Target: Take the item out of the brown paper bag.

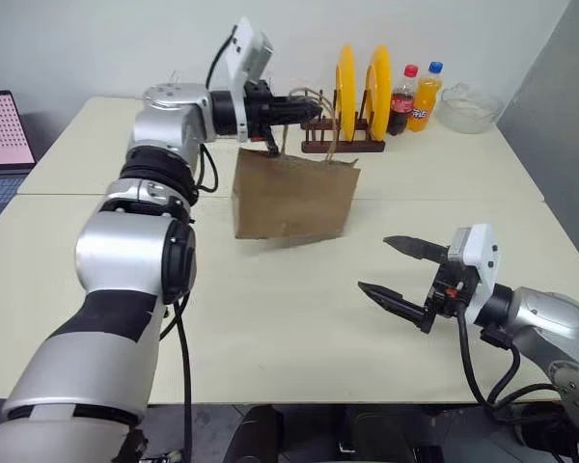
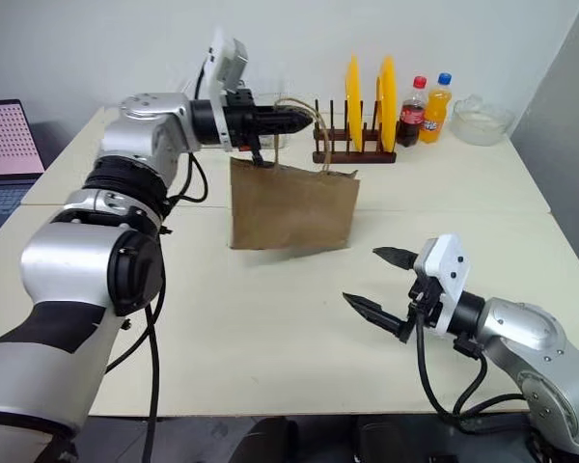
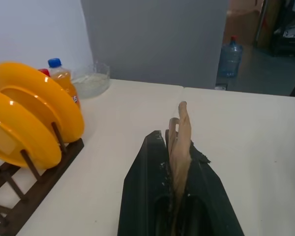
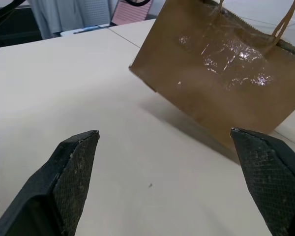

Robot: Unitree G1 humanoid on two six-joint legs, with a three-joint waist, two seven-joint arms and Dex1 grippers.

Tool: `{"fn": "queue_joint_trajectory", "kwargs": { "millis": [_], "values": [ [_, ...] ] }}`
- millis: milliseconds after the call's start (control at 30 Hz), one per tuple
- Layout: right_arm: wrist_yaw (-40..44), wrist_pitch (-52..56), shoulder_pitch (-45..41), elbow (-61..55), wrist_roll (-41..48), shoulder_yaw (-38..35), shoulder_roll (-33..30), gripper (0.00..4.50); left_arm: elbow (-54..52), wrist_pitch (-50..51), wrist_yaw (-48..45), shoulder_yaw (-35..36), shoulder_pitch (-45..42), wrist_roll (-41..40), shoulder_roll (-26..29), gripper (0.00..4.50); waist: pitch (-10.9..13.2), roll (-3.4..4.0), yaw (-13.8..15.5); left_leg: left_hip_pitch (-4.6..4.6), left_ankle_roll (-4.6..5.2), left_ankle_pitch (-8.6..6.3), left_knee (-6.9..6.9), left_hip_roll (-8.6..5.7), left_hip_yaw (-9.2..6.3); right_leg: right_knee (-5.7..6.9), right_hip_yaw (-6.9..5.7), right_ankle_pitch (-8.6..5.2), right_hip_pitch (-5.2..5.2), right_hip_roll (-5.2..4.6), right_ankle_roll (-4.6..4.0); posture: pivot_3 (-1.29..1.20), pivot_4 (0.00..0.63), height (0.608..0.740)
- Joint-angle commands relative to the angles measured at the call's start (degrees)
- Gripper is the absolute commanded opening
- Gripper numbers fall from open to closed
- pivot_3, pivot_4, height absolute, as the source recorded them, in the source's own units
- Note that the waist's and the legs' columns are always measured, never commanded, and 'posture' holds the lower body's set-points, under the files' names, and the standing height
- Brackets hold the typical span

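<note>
I have the left end effector (image 2: 304, 119) clamped on a handle (image 3: 179, 147), hanging the brown paper bag (image 2: 291, 207) above the counter (image 2: 270, 318); the right end effector (image 2: 378, 280) waits spread wide, ready to reach in.

— Where is the brown paper bag (image 1: 294, 196) found?

— Above the middle of the table (image 1: 299, 318), hung by a handle (image 3: 179, 147) from the left gripper (image 1: 309, 104).

— What is placed behind it?

— A plate rack (image 1: 343, 145), with two bottles (image 1: 413, 98) and a bowl (image 1: 468, 106) to its right.

— And before it?

— The right gripper (image 1: 394, 266), near the table's front right, well apart from the bag.
</note>
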Motion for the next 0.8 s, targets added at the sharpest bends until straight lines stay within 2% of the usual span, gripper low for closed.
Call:
{"fn": "queue_joint_trajectory", "kwargs": {
  "millis": [33, 300, 600, 800],
  "values": [
    [-2.1, -0.3, 1.6, -3.6, 1.5, -2.4, 0.1, 4.50, -0.3, -2.9, 0.6, 1.0, -3.9, 0.3, -1.1, 0.04, 0.0, 0.00, 0.0, 0.00, 0.00, 0.00, 0.01, 0.00, 0.01, 0.01, 0.01, -0.12, 0.00, 0.00, 0.20, 0.00, 0.150, 0.740],
    [-7.2, 0.6, 4.7, -6.1, 3.2, -4.5, 1.2, 4.50, 0.5, -5.7, -0.2, 0.1, -3.3, 3.1, -3.6, 0.04, 0.0, -0.01, 0.0, 0.00, 0.01, 0.00, 0.19, 0.00, 0.01, 0.17, 0.04, -0.13, 0.01, 0.02, 0.22, 0.00, 0.150, 0.740],
    [-12.6, 0.5, 3.1, -7.7, 14.1, -8.8, 2.1, 4.50, 1.2, -10.0, 1.6, -1.3, -1.6, 7.6, -2.2, 0.04, 0.0, -0.02, 0.0, 0.08, 0.03, -0.01, 0.54, -0.02, 0.09, 0.58, 0.14, -0.16, 0.03, 0.02, 0.26, 0.00, 0.150, 0.740],
    [-15.9, 0.8, 1.7, -7.7, 19.1, -9.2, 0.9, 4.50, 1.8, -13.9, 4.8, -2.7, -1.0, 11.0, -0.7, 0.04, 0.0, -0.02, 0.0, 0.09, 0.03, -0.01, 0.54, -0.01, 0.09, 0.65, 0.15, -0.16, 0.02, 0.02, 0.26, 0.00, 0.150, 0.740]
  ]
}}
